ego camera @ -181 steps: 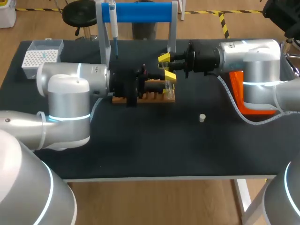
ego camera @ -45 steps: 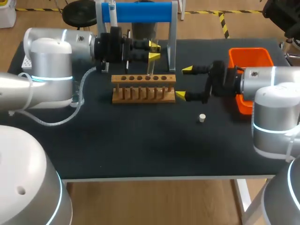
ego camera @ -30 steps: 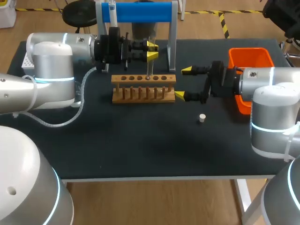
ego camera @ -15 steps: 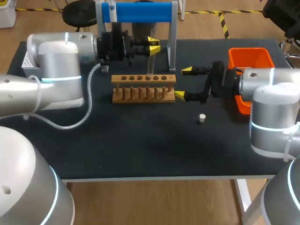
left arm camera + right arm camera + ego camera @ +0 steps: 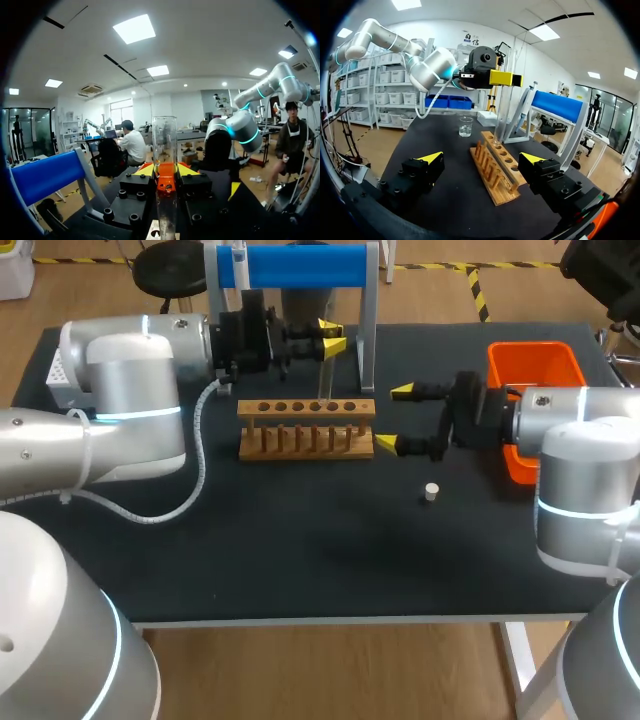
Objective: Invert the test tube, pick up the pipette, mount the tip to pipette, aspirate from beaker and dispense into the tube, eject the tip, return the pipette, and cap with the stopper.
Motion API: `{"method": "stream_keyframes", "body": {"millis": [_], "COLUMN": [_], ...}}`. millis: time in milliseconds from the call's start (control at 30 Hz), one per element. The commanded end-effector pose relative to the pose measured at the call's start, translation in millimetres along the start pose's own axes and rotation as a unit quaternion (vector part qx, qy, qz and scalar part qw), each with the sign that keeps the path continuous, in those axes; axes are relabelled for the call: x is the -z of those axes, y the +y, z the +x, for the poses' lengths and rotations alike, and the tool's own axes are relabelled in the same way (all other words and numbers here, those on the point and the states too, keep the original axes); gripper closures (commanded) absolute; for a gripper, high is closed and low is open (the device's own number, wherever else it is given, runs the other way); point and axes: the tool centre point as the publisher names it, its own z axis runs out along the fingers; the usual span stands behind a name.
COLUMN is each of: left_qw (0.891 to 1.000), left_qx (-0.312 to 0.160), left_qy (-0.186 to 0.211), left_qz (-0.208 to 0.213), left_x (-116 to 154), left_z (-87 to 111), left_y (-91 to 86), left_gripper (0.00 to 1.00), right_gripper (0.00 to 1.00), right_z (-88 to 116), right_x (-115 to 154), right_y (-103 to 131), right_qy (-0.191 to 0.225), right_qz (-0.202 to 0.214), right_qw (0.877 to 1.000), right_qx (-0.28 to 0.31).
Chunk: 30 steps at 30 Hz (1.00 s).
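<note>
Shifted behind rack (image 5: 306, 427): left gripper (image 5: 332, 336), fingers clamped on upright test tube (image 5: 323, 377). Right gripper (image 5: 394, 418): fingers spread wide, empty.

The tube (image 5: 164, 142) is clear, glossy glass. The rack (image 5: 305, 430) is bare brown wood, and the table (image 5: 300, 550) has a matt black top.

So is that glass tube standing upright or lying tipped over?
Upright: the test tube stands vertical, gripped by the left arm's jaws, its lower end at the wooden rack's middle holes.
</note>
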Motion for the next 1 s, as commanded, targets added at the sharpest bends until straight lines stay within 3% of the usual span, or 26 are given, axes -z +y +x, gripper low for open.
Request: {"method": "stream_keyframes", "body": {"millis": [33, 500, 1000], "left_qw": [1.000, 1.000, 1.000], "left_qx": [0.000, 0.000, 0.000], "left_qy": [-0.001, -0.001, -0.001], "left_qz": [0.000, 0.000, 0.000], "left_x": [0, 0, 0], "left_z": [0.6, 0.6, 0.6], "left_y": [-0.4, -0.4, -0.4], "left_gripper": [1.00, 1.00, 1.00], "right_gripper": [0.00, 0.00, 0.00], "right_z": [-3, -18, -22], "right_x": [-9, -47, -60], "right_y": [2, -11, -34], "right_qy": [-0.012, -0.047, -0.057], "right_qz": [0.007, 0.032, 0.041], "right_qw": [1.000, 0.998, 0.998], "right_qx": [0.003, 0.007, 0.000]}}
